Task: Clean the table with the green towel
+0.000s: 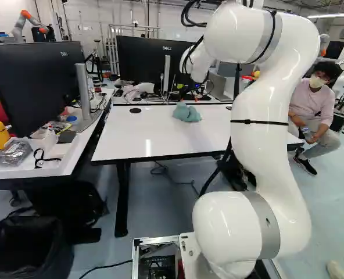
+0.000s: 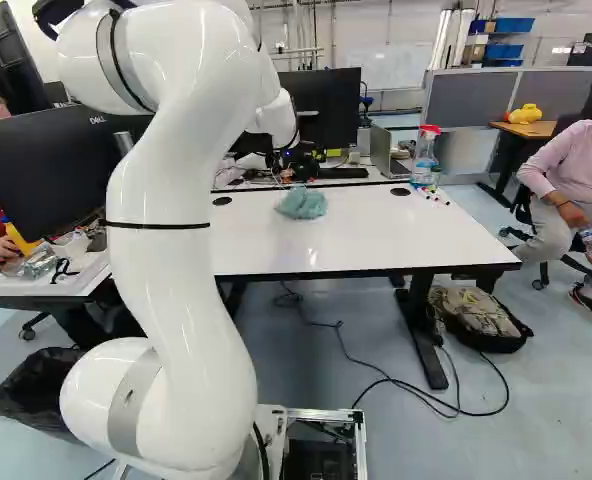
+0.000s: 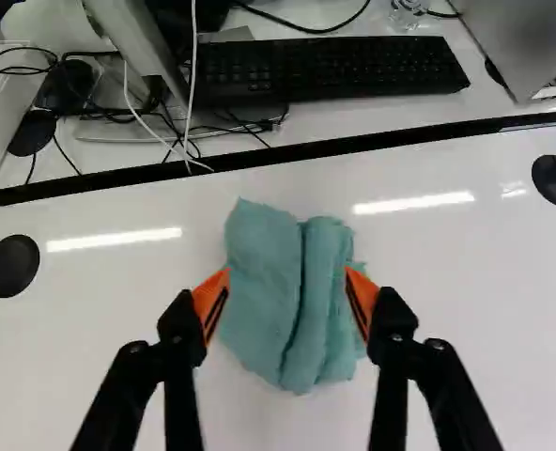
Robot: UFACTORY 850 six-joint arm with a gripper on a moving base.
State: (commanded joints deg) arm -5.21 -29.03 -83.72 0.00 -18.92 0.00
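Green cloth towel, bunched and folded, lies on a white rectangular table with black edging, toward the far edge. Black two-finger gripper with orange pads is over it, fingers wide apart, one on either side of the towel, not clamped on it. Table surface is glossy, with light streaks. Right base view: round black flat disc at the towel's 9 o'clock, matching black disc at its 3. Beyond the table edge, a long black keyboard sits on the back desk at the gripper's 12.

Room, left base view: wide black monitor on a silver stand at 10 o'clock, black bin with plastic liner at 7. Right base view: clear spray bottle with red-and-white head at 2, tan-and-black fabric backpack on the floor at 4, thin black cable trailing on the floor at 5.
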